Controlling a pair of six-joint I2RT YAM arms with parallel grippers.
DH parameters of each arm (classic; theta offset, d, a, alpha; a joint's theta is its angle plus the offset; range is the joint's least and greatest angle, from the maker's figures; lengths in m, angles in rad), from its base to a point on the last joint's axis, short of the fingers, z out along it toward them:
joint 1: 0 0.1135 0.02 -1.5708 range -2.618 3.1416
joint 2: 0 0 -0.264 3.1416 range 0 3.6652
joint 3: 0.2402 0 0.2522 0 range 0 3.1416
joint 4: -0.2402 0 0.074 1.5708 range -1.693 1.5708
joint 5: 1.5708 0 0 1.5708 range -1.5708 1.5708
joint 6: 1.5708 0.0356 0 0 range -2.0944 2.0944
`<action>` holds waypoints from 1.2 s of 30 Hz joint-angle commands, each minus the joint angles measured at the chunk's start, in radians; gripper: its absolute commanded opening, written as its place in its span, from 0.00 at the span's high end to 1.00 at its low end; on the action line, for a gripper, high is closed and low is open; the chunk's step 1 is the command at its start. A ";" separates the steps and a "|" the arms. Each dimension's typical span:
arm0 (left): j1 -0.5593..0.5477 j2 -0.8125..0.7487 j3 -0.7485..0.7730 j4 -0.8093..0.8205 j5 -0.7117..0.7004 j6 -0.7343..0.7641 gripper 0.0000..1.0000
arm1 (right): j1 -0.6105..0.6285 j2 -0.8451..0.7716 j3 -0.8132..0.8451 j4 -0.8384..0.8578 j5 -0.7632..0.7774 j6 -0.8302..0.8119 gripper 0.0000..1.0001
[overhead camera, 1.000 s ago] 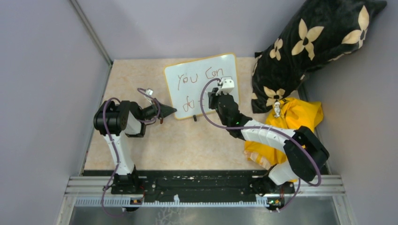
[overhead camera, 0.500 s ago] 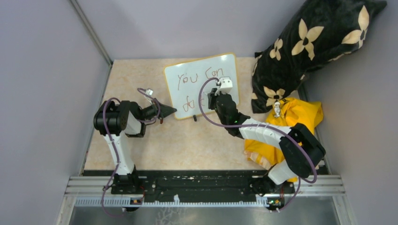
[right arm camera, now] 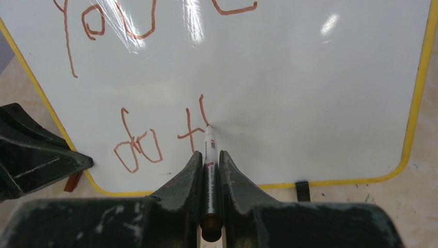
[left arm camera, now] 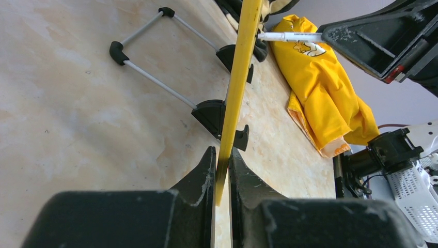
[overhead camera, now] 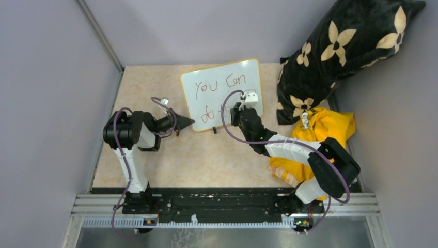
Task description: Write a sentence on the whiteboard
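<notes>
The whiteboard [overhead camera: 227, 101], white with a yellow frame, stands tilted at the back of the table. The sentence [overhead camera: 221, 84] in reddish-brown reads "You Can" on top, and below it "do t" [right arm camera: 139, 147] plus a fresh downstroke. My right gripper [right arm camera: 209, 153] is shut on a white marker [right arm camera: 208, 142], its tip touching the whiteboard [right arm camera: 310, 103] at the bottom of that stroke. My left gripper [left arm camera: 222, 152] is shut on the whiteboard's yellow lower-left edge [left arm camera: 240, 67]. In the top view the left gripper [overhead camera: 188, 122] sits at the board's corner and the right gripper [overhead camera: 235, 109] at its lower middle.
A black pillow with cream flowers [overhead camera: 341, 46] leans in the back right corner. A yellow garment [overhead camera: 323, 129] lies under the right arm. The board's black-tipped wire stand [left arm camera: 155, 82] rests on the table behind it. Grey walls close in left, back and right.
My right gripper has moved the marker slightly down the board, leaving a new short stroke to the right of the "t". The left arm and the board have not moved.
</notes>
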 commanded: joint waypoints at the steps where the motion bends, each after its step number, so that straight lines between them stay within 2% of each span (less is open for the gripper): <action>1: -0.006 0.014 0.007 0.010 0.013 -0.010 1.00 | -0.010 -0.041 -0.032 -0.003 -0.005 0.029 1.00; 14: -0.006 0.014 0.007 0.010 0.012 -0.008 1.00 | 0.000 -0.055 -0.078 -0.010 -0.018 0.056 1.00; 36: -0.007 0.013 0.007 0.006 0.012 -0.007 1.00 | -0.010 -0.012 0.045 -0.022 0.005 0.002 1.00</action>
